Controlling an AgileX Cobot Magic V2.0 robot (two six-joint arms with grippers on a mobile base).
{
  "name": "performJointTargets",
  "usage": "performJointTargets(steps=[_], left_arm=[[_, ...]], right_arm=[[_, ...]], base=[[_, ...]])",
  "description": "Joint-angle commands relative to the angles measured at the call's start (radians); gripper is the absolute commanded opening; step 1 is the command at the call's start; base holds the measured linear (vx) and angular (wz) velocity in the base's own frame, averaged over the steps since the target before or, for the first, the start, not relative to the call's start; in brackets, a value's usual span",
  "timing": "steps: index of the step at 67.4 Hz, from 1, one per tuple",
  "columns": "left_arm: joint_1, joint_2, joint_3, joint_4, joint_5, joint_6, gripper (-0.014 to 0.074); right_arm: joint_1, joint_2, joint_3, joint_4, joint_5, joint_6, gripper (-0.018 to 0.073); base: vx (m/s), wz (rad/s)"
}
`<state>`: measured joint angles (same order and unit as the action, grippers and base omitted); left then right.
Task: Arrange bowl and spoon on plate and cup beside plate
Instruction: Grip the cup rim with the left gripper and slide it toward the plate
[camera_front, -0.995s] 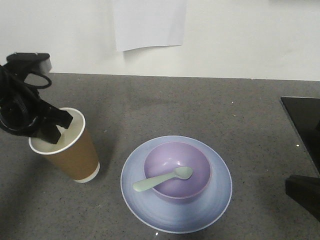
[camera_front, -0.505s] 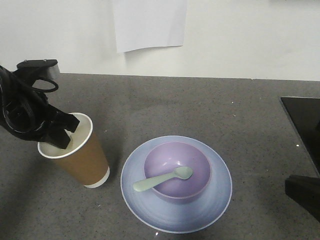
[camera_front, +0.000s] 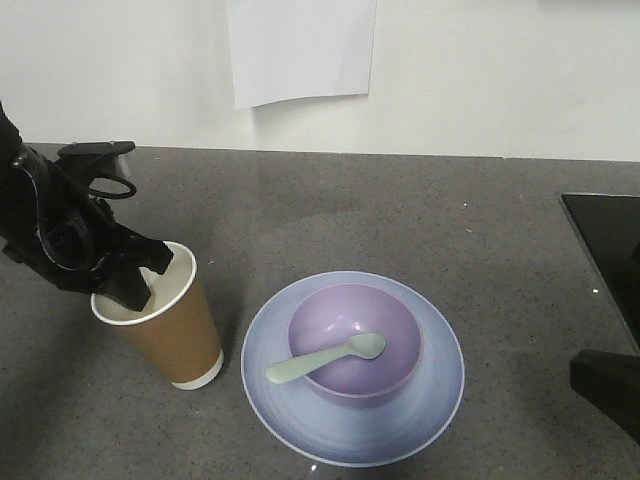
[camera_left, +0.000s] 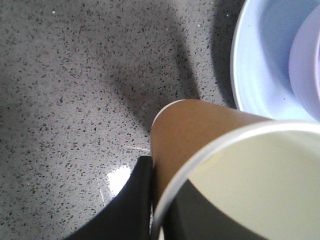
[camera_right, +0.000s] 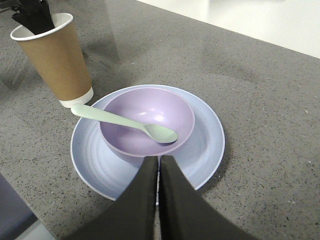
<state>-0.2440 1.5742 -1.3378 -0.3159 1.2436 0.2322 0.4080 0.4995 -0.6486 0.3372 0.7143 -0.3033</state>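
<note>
- Step in hand, as I judge it: placing the cup (camera_front: 165, 320) beside the plate (camera_front: 352, 368). The bowl (camera_front: 355, 342) already sits on the plate and the spoon (camera_front: 325, 358) lies in the bowl, its handle out over the bowl's left rim.
- The cup stands at the lower left of the front view, clearly tilted, its rim leaning left, just left of the plate with a narrow strip of counter (camera_front: 400, 210) between them. Whether its base rests fully on the counter I cannot tell.
- The left gripper (camera_front: 140, 275) is clamped on the cup's rim, one finger inside the cup and one outside down its wall, as the left wrist view shows.
- The right gripper (camera_right: 159, 172) has its fingers pressed together, holding nothing, low in the right wrist view over the plate's near edge.
- Next move, as a judgement: settle the cup flat, part the fingers, and lift straight up so the inner finger does not tip the light cup toward the plate.
- No brand, label or writing is readable; the white sheet (camera_front: 300, 45) on the wall at top centre looks blank.
</note>
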Motion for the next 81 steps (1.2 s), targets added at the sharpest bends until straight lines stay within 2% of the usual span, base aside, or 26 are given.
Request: performJointTargets(steps=[1,42,54,71,81], left_arm=[[-0.004,-0.026,-0.024,-0.029,0.005,0.002,-0.0008],[-0.004,-0.004,-0.024,-0.035,0.005,0.019,0.0013],[-0.004,-0.004,-0.024,-0.036,0.007,0.019,0.01],[-0.004,-0.004,-0.024,-0.039,0.007,0.018,0.0286],[-0.004,-0.004,-0.024,-0.057,0.007,0.018,0.0351]], right_arm=[[0.0,0.004,-0.023,0.015,-0.067,-0.002,-0.0004],[0.0,0.004,-0.023,0.015,-0.07,-0.002,-0.0004],[0.0,0.004,-0.023,0.015,-0.071,-0.002,-0.0004],[0.0,0.004,-0.023,0.014,-0.071,-0.002,-0.0004],[0.0,0.004,-0.023,0.014,-0.071,-0.002,-0.0004]], base=[[0.0,0.0],[0.0,0.0],[0.0,0.0],[0.0,0.0],[0.0,0.0]])
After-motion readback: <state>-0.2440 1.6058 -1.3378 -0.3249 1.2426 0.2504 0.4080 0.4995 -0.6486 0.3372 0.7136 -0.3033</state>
